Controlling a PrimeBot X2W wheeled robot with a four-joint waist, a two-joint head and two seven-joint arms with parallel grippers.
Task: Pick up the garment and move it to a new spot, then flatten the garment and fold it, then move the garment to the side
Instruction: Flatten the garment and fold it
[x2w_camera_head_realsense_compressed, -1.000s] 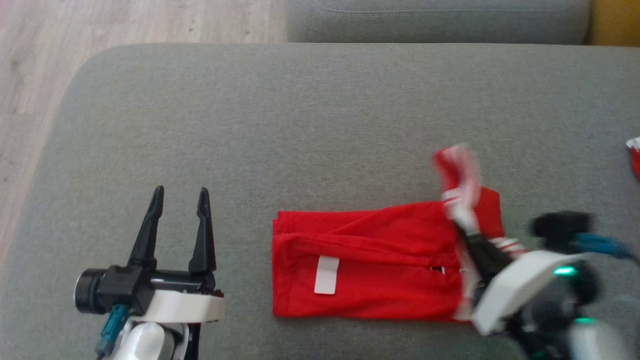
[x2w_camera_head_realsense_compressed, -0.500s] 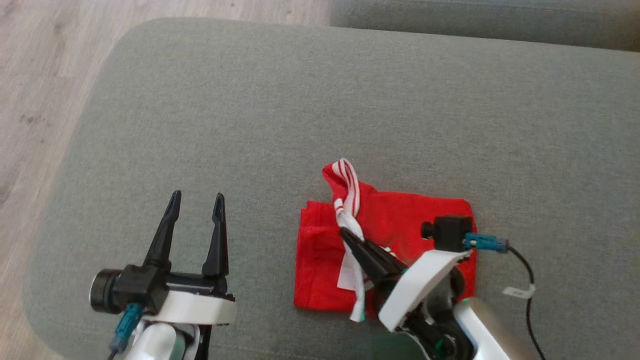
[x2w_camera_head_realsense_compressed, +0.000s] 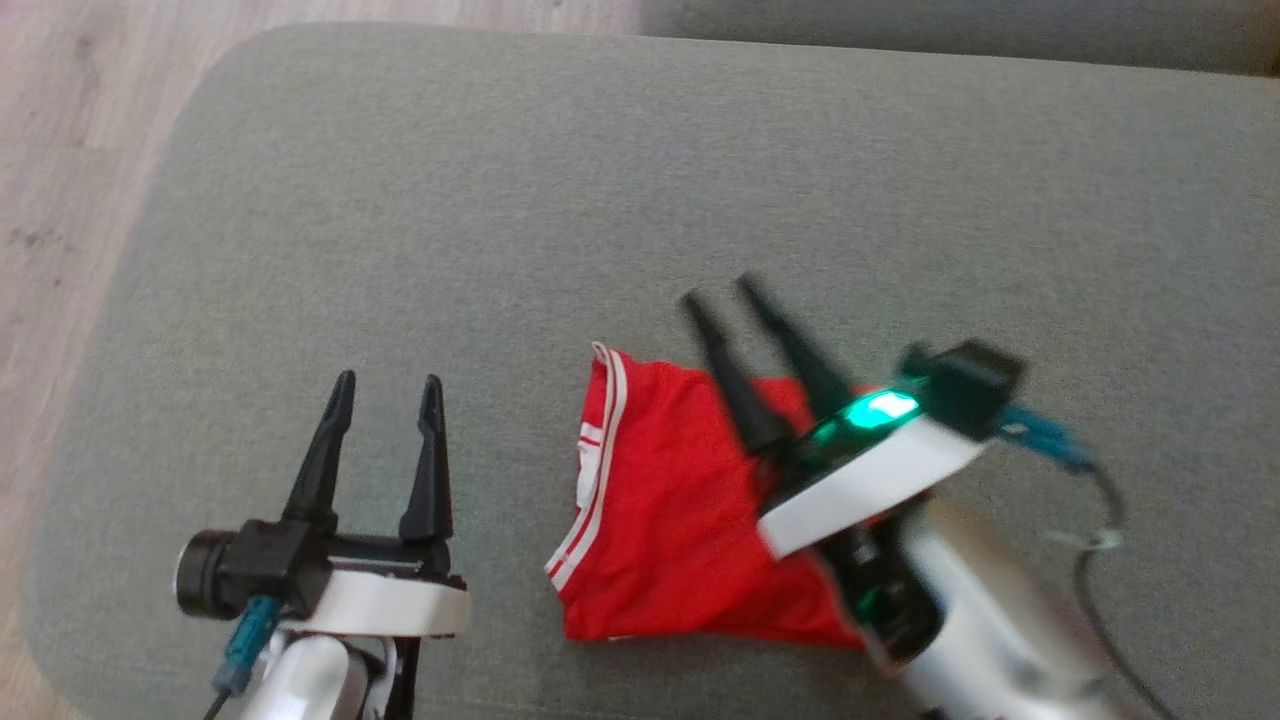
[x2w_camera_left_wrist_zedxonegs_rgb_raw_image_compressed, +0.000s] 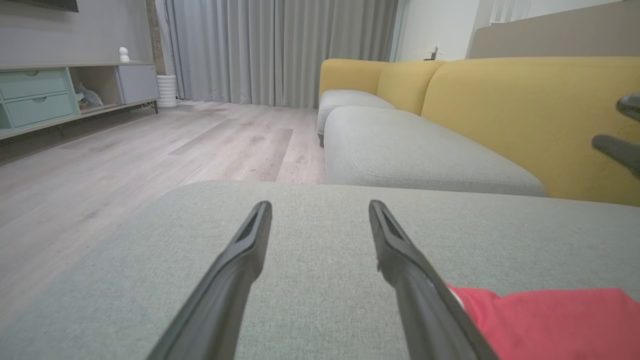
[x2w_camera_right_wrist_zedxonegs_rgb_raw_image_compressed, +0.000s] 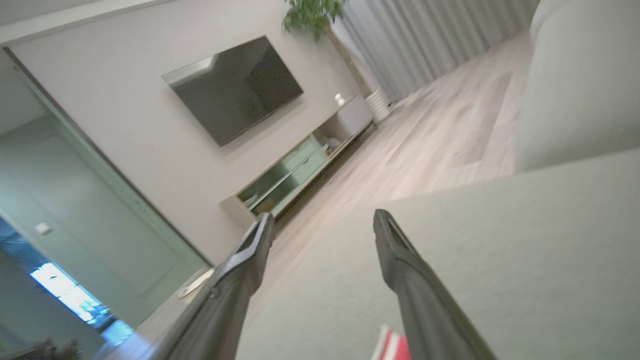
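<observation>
The right gripper (x2w_camera_head_realsense_compressed: 718, 293) has its two dark fingers spread apart with nothing between them. In the head view they slant up and to the left, crossing the far right part of a red garment (x2w_camera_head_realsense_compressed: 660, 500), and their tips reach past its far edge over bare fabric. In the right wrist view, a sliver of the garment's red and white striped band (x2w_camera_right_wrist_zedxonegs_rgb_raw_image_compressed: 392, 347) shows at the bottom edge between the finger bases. The left gripper (x2w_camera_head_realsense_compressed: 388, 382) also has its jaws apart and empty. It sits to the left of the garment, near it but not touching. The garment lies loosely folded on a grey seat cushion (x2w_camera_head_realsense_compressed: 500, 200), its white-striped band along the left edge. In the left wrist view it lies low on the right (x2w_camera_left_wrist_zedxonegs_rgb_raw_image_compressed: 550, 320). Beyond the cushion are a wooden floor (x2w_camera_head_realsense_compressed: 60, 150) and a yellow sofa back (x2w_camera_left_wrist_zedxonegs_rgb_raw_image_compressed: 525, 110).
</observation>
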